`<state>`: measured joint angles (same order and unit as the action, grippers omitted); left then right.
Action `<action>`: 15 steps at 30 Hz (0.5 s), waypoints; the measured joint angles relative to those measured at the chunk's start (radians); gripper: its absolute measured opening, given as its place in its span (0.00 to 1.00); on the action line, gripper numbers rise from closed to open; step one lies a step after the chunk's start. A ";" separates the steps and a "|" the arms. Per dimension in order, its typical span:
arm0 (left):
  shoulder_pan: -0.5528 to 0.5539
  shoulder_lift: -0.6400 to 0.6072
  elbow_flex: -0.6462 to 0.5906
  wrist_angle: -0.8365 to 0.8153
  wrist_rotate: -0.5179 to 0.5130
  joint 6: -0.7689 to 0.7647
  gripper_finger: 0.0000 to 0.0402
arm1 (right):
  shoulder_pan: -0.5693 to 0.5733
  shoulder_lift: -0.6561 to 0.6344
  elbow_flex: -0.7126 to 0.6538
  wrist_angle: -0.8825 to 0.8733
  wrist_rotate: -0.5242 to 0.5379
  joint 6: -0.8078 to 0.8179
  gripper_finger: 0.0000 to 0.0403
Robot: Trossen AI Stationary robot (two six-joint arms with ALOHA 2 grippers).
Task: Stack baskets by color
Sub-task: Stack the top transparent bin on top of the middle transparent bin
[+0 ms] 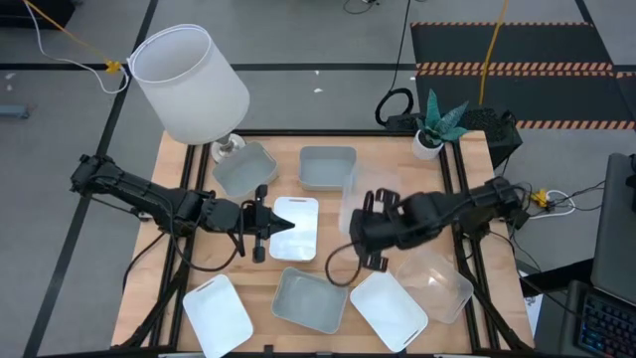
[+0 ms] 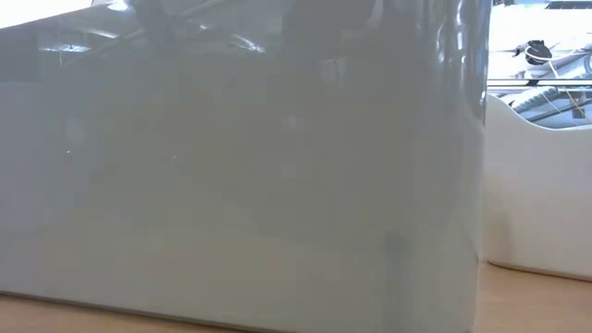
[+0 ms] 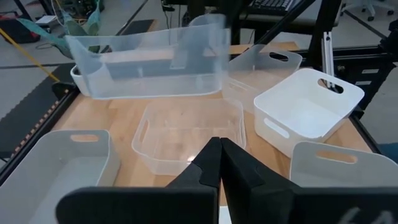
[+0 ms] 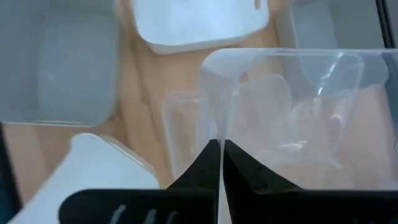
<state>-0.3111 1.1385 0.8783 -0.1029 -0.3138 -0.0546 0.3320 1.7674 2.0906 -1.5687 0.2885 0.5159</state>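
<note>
Clear basket (image 4: 292, 112), seemingly tilted, right fingers (image 4: 219, 163) clamped

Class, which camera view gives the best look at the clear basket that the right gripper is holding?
The left wrist view: the clear basket shows whole and side-on there. The right wrist view shows only its rim and one wall, pinched in the right gripper. The high view gives a faint patch beside the arm. The low view shows none of it.
</note>
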 joint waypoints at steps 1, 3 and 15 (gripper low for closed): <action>0.000 0.000 0.000 0.000 0.000 -0.001 0.02 | 0.012 0.006 0.009 -0.002 0.001 0.005 0.00; 0.000 0.000 0.000 0.000 0.000 -0.003 0.02 | 0.035 0.015 0.020 -0.003 0.007 0.018 0.00; 0.000 0.000 0.000 0.001 0.000 -0.007 0.02 | 0.149 0.068 0.020 -0.003 0.032 0.075 0.00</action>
<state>-0.3111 1.1385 0.8783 -0.1019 -0.3138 -0.0620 0.4811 1.8355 2.1101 -1.5721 0.3200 0.5907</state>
